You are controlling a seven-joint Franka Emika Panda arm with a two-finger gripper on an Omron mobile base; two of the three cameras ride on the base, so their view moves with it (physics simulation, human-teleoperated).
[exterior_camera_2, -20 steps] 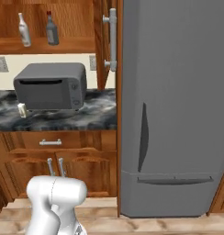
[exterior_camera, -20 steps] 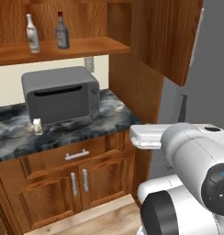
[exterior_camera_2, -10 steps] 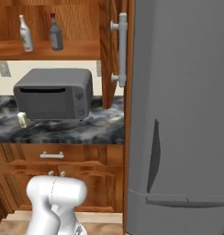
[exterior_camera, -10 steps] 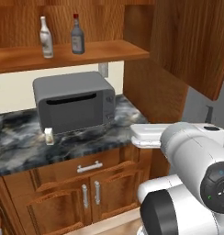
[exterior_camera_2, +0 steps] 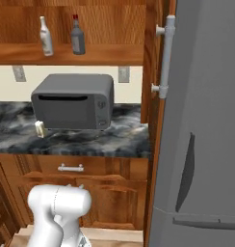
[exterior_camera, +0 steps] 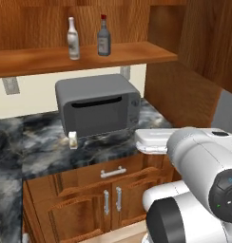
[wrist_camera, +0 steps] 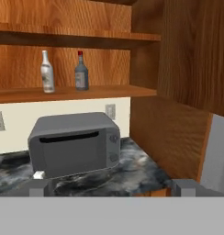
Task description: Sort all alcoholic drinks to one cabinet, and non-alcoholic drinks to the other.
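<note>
Standing nearest, one cream carton (exterior_camera: pixel 72 139) rests on the marble counter (exterior_camera: pixel 37 147) just beside one grey microwave (exterior_camera: pixel 98 105). Beyond, two bottles stand upright on the reddish shelf (exterior_camera: pixel 51 58): one white (exterior_camera: pixel 72 39), one dark red-capped (exterior_camera: pixel 104 36). Gripper state: open and empty.

On the long shelf board (exterior_camera: pixel 84 59) the slim white bottle (exterior_camera: pixel 73 39) and the dark bottle with red cap (exterior_camera: pixel 104 42) stand near each other but apart, and the board is free to the left and right of them. The grey microwave (exterior_camera: pixel 99 108) takes the counter (exterior_camera: pixel 37 147) under the shelf. The small cream carton (exterior_camera: pixel 73 139) stands just before its left corner, and the counter is open further left.
</note>
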